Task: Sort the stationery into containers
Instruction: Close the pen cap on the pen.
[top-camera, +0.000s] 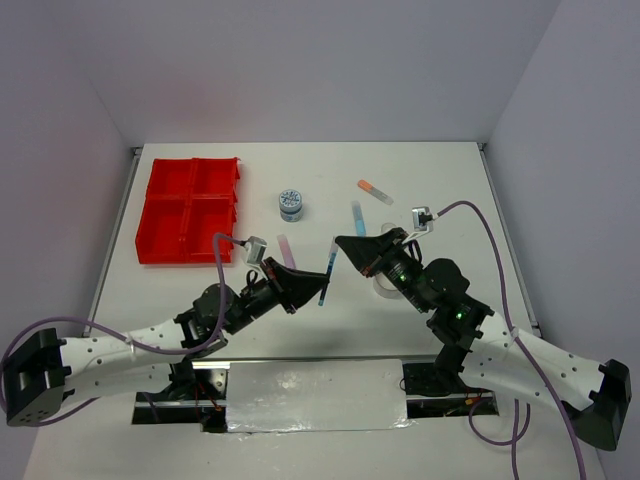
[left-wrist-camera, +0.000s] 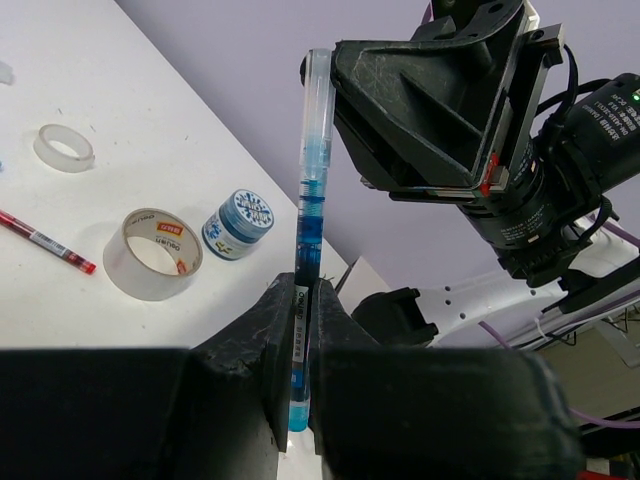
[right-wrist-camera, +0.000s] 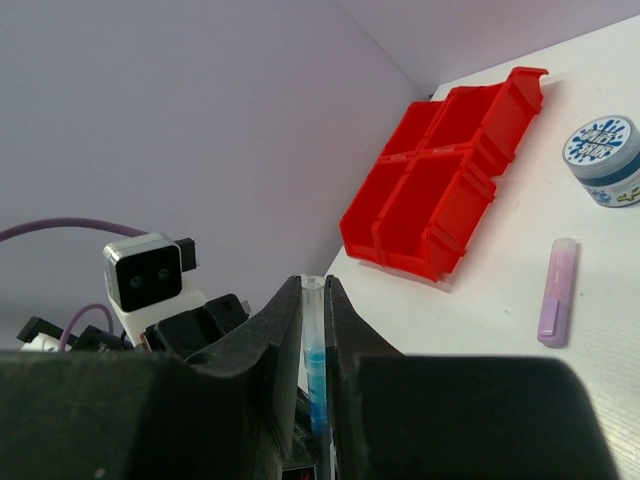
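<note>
A thin blue pen is held in the air above the white desk. Its lower part is pinched between the left fingers. Its clear upper tip is flanked closely by the right fingers; whether they squeeze it cannot be told. A bright red four-compartment plastic tray is set at the desk's far left, well apart from the pen. A round blue-lidded tub, a short purple marker and a wide tape roll are laid on the desk. Pale lilac walls enclose it. In the overhead view the tape is mostly hidden behind the right arm.
</note>
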